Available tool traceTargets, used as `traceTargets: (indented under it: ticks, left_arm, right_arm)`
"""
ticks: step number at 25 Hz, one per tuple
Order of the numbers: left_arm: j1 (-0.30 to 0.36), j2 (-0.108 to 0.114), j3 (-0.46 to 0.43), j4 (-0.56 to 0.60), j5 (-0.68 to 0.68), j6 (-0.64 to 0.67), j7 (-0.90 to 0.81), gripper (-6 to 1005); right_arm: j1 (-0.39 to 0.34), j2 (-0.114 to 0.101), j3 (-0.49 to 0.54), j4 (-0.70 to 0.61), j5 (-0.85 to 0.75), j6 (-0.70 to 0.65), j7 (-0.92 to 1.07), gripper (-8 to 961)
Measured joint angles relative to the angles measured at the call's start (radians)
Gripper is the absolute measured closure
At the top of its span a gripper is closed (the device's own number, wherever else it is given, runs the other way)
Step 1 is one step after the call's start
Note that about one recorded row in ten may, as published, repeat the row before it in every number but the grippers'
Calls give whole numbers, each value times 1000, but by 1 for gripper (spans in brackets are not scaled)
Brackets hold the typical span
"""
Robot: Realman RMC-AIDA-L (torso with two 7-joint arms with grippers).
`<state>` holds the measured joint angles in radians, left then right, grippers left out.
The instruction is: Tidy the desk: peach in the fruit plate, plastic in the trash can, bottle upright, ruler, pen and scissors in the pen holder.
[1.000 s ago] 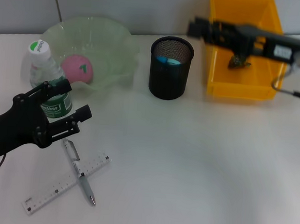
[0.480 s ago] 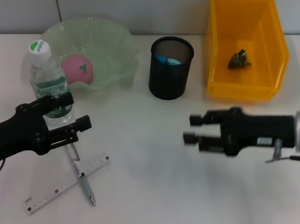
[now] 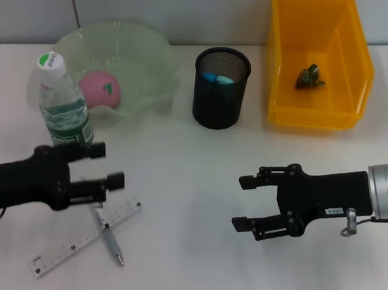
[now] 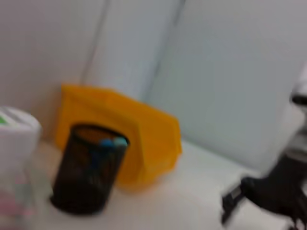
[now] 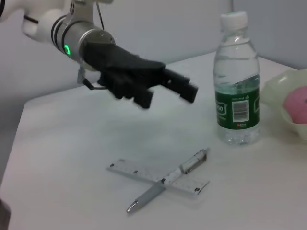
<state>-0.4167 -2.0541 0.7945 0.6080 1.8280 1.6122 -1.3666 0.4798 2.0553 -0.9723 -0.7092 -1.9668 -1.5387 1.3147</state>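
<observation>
Pincer, left [image 3: 105, 167]: hovering low over the worktop [image 3: 191, 185] just in front of the bottle [image 3: 61, 104], fingers spread and released, nothing in them; the right wrist view is showing it above the crossed ruler and pen.
Pincer, right [image 3: 250, 204]: hanging over the bare middle of the worktop, jaws standing wide apart, carrying nothing.
Step in hand: judged to be the stationery stage. Peach [image 3: 101, 88] is lying in the fruit plate [image 3: 143, 60], a dark crumpled scrap [image 3: 310, 75], likely the plastic, is sitting in the yellow trash can [image 3: 314, 117], and the bottle is standing upright with its cap on.
Remaining items: ruler [image 3: 82, 238] is lying flat near the front edge, with the pen [image 3: 107, 229] lying under it in an X.
Scissors: something blue is showing inside the pen holder [image 3: 218, 110]; whether that is the scissors cannot be told.
Next move: probably calling for the left pincer to drop onto the pen, the lower item, and close across its barrel.
Obstructions: the bottle is standing just beside the left pincer and could be knocked over; the ruler, lying flat, is offering little edge to grip.
</observation>
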Motion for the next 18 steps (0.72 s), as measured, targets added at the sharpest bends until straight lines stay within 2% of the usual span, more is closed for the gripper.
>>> traceTargets:
  ticks: [4,12,18]
  left_arm:
    - [-13,-5,79,138,97,24,-144,165]
    - [-45,-13,314,405,180,-15,-446,168]
    - [-109,-16,500,582,373,-65,-735,171]
  right_arm:
    - [-4,-1,13,0,2,10,-3,149]
    - [-17,-1,66,-15,0,17,3,149]
    - [-30,5,72,-66,2,12,3,149]
